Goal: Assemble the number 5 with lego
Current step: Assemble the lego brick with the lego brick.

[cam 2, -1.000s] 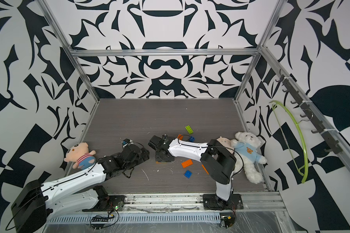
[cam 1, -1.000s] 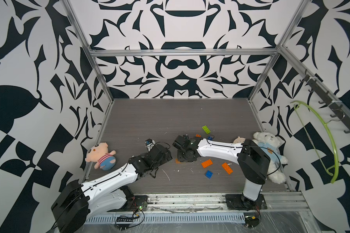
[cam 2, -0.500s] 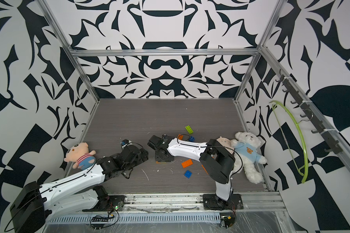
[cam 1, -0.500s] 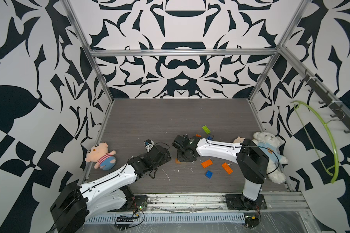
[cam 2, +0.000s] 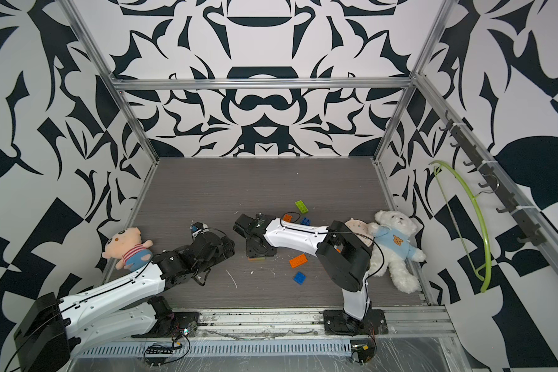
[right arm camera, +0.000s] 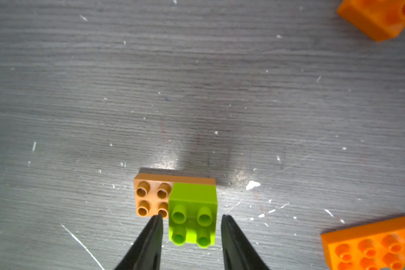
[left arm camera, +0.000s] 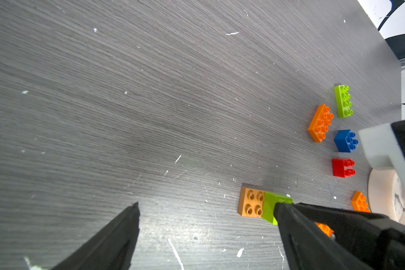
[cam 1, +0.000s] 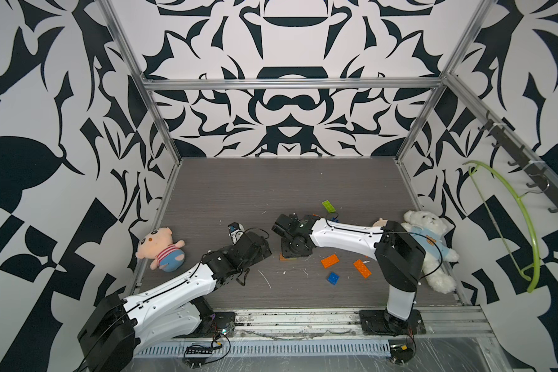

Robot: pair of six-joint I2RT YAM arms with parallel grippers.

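Observation:
A tan oblong lego brick (right arm camera: 151, 198) lies on the table with a lime green square brick (right arm camera: 192, 215) stacked on one end. My right gripper (right arm camera: 189, 218) straddles the green brick, open, with a narrow gap showing on each side. In a top view the right gripper (cam 1: 292, 252) hides the stack except the tan edge (cam 1: 282, 257). My left gripper (left arm camera: 206, 208) is open wide and empty just beside the stack, low over the table (cam 1: 261, 249). Loose lego bricks lie nearby: lime green (cam 1: 328, 206), orange (cam 1: 330, 260), orange (cam 1: 362, 268), blue (cam 1: 333, 278), and red (left arm camera: 343, 167).
A pink plush doll (cam 1: 161, 249) lies at the left edge. A white teddy bear (cam 1: 429, 244) lies at the right edge, next to a round pale clock (cam 2: 356, 227). A green hanger (cam 1: 525, 225) hangs on the right wall. Patterned walls enclose three sides.
Both arms stay almost where they were; the left wrist has edged slightly to the left. No loose brick has moved.

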